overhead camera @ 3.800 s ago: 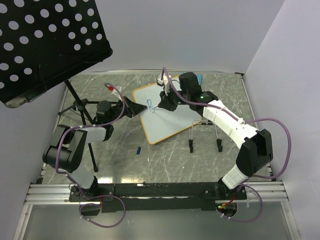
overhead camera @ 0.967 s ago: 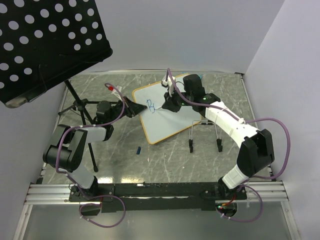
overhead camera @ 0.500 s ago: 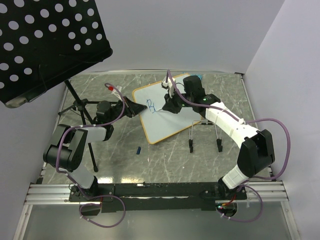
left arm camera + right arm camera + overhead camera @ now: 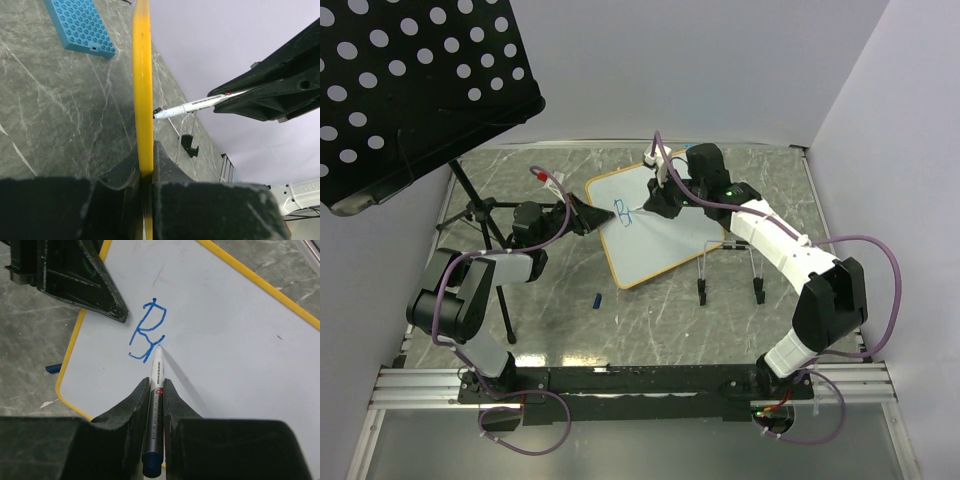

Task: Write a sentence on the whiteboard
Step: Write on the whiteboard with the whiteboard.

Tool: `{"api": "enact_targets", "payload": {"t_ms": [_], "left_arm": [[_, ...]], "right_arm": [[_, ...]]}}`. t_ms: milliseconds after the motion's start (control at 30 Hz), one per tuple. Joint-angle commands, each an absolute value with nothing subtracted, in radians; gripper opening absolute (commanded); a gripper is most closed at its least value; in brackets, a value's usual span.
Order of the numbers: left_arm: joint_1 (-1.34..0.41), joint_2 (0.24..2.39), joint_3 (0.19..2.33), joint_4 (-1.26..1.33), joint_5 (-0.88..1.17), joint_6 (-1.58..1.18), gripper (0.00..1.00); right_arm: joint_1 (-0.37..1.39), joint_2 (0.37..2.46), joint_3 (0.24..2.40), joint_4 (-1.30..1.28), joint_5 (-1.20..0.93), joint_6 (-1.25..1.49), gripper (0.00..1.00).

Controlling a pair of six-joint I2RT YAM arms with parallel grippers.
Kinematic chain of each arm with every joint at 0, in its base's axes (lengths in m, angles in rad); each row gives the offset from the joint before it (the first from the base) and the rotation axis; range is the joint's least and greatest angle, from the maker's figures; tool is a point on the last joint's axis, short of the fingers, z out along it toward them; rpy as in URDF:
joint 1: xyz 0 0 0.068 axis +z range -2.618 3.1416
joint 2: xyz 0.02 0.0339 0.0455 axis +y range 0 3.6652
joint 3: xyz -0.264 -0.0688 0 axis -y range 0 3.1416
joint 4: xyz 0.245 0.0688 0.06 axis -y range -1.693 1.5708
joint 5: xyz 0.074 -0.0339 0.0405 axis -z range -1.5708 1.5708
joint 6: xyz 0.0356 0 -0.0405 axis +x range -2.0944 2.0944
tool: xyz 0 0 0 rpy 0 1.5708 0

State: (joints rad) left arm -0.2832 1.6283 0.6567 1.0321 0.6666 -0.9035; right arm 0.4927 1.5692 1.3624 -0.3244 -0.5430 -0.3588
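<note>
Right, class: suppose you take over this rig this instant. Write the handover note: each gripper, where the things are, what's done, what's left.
Left gripper: shut on the whiteboard at its yellow rim, holding it.
Right gripper: shut on the marker, with its tip at the board beside the last stroke.
Done: blue writing on the left gripper's side of the board, a "B" plus one following stroke.
Left: the rest of the sentence.

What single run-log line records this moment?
left gripper: shut on whiteboard | right gripper: shut on marker | sentence: barely started, tip at it
</note>
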Motion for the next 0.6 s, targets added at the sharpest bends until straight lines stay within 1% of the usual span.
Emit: {"api": "enact_targets", "payload": {"t_ms": [0, 267, 433, 567], "left_arm": [[-0.288, 1.595, 0.707, 1.218, 0.699, -0.939, 0.01], [-0.290, 1.600, 0.706, 1.226, 0.698, -0.943, 0.01], [-0.288, 1.595, 0.704, 1.221, 0.698, -0.939, 0.01], [-0.288, 1.597, 0.704, 1.224, 0.699, -0.940, 0.01]], "right_arm": [[0.483, 1.589, 1.416, -0.302, -0.499, -0.342, 0.00], [0.466, 1.572, 1.408, -0.296, -0.491, -0.333, 0.00], [0.448, 1.539, 1.399, -0.288, -0.564, -0.325, 0.00], [0.445, 1.513, 1.385, -0.258, -0.572, -0.314, 0.00]]}}
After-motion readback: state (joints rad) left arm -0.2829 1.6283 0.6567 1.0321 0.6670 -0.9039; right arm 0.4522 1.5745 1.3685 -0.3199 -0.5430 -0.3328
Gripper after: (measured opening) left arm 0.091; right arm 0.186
